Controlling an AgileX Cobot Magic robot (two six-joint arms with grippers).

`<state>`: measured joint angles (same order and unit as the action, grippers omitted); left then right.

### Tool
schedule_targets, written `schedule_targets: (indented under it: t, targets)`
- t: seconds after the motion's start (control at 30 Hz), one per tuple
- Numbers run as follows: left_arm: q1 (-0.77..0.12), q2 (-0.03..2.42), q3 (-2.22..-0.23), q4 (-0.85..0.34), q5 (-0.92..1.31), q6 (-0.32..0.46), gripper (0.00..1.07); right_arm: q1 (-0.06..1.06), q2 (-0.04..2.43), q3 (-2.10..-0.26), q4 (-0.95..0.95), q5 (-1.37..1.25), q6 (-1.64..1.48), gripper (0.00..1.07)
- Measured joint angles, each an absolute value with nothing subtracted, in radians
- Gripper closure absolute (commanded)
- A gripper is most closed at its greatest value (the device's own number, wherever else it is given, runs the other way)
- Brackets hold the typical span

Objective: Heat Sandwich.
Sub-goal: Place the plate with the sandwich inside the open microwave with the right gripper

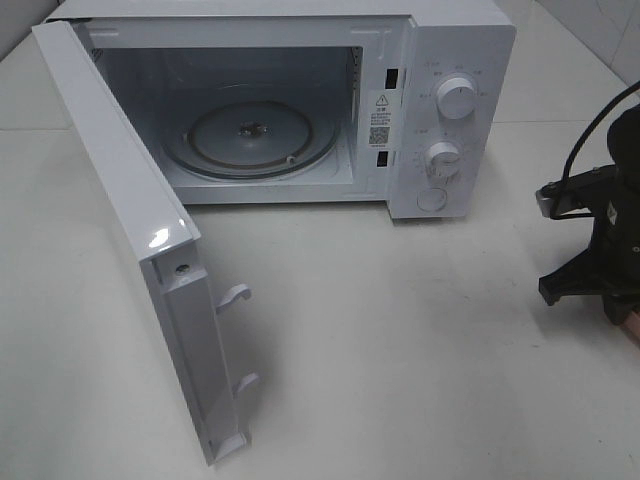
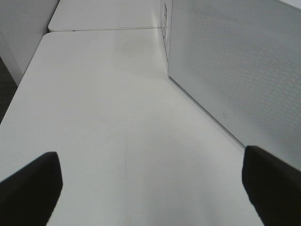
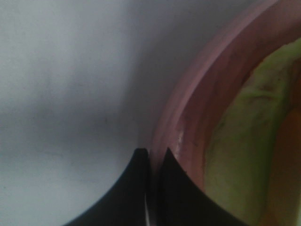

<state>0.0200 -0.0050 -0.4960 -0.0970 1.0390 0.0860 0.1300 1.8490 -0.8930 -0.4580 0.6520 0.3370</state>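
Observation:
The white microwave (image 1: 440, 110) stands at the back with its door (image 1: 130, 230) swung wide open to the left. Its glass turntable (image 1: 250, 135) is bare. My right gripper (image 1: 612, 305) is at the table's right edge. In the right wrist view the right gripper (image 3: 153, 157) is shut on the rim of the round pink plate (image 3: 197, 94). The sandwich (image 3: 240, 141), pale yellow-green, lies on that plate. A sliver of the plate (image 1: 632, 325) shows in the exterior high view. My left gripper (image 2: 150, 157) is open and empty above the table, beside a perforated white panel (image 2: 235, 61); it is out of the exterior high view.
The open door reaches toward the front left of the white table (image 1: 400, 350), with two latch hooks (image 1: 235, 295) sticking out of its edge. The right arm's black cable (image 1: 590, 135) loops above the gripper. Two dials (image 1: 455, 98) are on the microwave's front.

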Motion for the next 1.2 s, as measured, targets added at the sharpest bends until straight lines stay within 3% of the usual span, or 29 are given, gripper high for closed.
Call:
schedule_targets:
  t: [0.6, 1.2]
  targets:
    - [0.02, -0.005, -0.496, -0.097, 1.039, 0.086, 0.09, 0.255, 1.698, -0.89, -0.529, 0.833, 0.392, 1.07]
    - [0.02, -0.005, -0.496, -0.097, 1.039, 0.086, 0.09, 0.454, 1.485, -0.758, -0.489, 0.939, 0.389, 1.07]
